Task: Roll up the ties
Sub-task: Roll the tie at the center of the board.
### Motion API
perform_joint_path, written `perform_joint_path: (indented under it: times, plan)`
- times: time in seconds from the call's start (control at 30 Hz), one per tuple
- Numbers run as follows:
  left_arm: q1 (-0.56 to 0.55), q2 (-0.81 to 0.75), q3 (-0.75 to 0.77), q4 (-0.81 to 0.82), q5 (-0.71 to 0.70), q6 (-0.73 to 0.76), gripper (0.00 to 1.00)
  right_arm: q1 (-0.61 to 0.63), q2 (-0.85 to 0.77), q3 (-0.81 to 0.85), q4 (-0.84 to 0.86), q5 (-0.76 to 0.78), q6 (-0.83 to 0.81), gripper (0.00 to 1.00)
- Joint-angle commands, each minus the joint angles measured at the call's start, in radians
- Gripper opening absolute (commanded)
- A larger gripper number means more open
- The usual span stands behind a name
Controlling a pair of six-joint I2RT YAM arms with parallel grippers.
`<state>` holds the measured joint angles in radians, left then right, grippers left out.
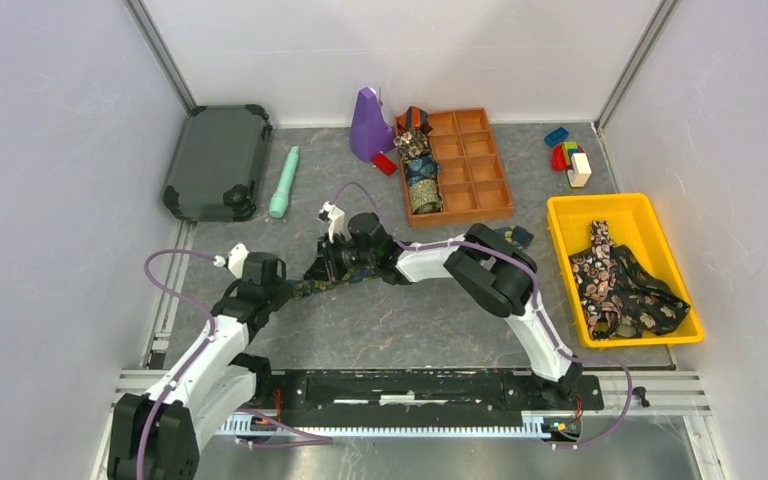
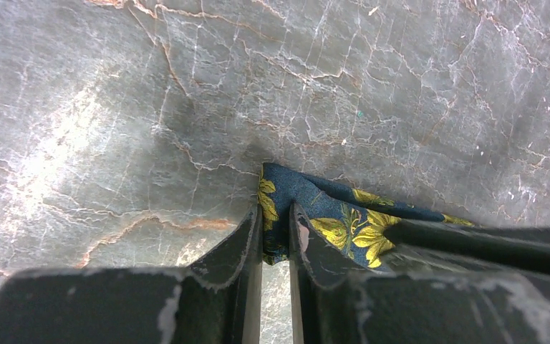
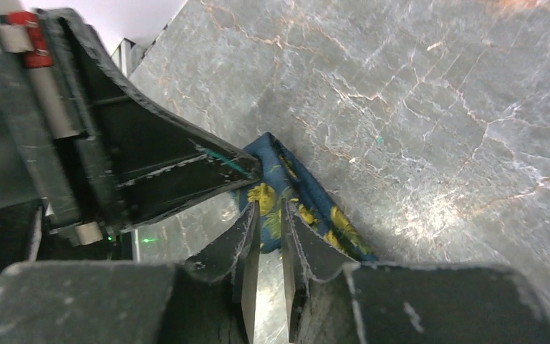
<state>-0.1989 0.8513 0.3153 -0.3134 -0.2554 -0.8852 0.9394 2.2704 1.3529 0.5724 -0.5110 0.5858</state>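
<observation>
Rolled ties [image 1: 419, 165] sit leftmost in the tray [image 1: 475, 165]; right of it, loose ties [image 1: 620, 285] lie in a bin [image 1: 650, 225].

White arm links [image 1: 200, 350], black joints [image 1: 500, 275], lilac cables [image 1: 160, 275], scuffed black gripper fingers [image 2: 240, 251], black base rail [image 1: 410, 390]

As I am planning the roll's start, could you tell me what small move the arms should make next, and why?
Probably open the right gripper and close it on the navy tie, to anchor the first fold. The tie's end sits between the left gripper's nearly shut jaws, the right gripper straddles the same end, and this tie lies unrolled.
</observation>
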Motion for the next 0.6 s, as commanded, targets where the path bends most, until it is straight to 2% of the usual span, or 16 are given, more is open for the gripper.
perform_joint_path:
  times: [0.0, 0.57]
  plan:
    - [-0.022, 0.005, 0.06, -0.052, -0.086, 0.018, 0.09, 0.005, -0.143, -0.042, -0.005, 0.061, -0.058, 0.23]
    - [-0.158, 0.039, 0.18, -0.164, -0.268, 0.034, 0.05, 0.073, -0.047, 0.078, -0.126, 0.122, -0.106, 0.14]
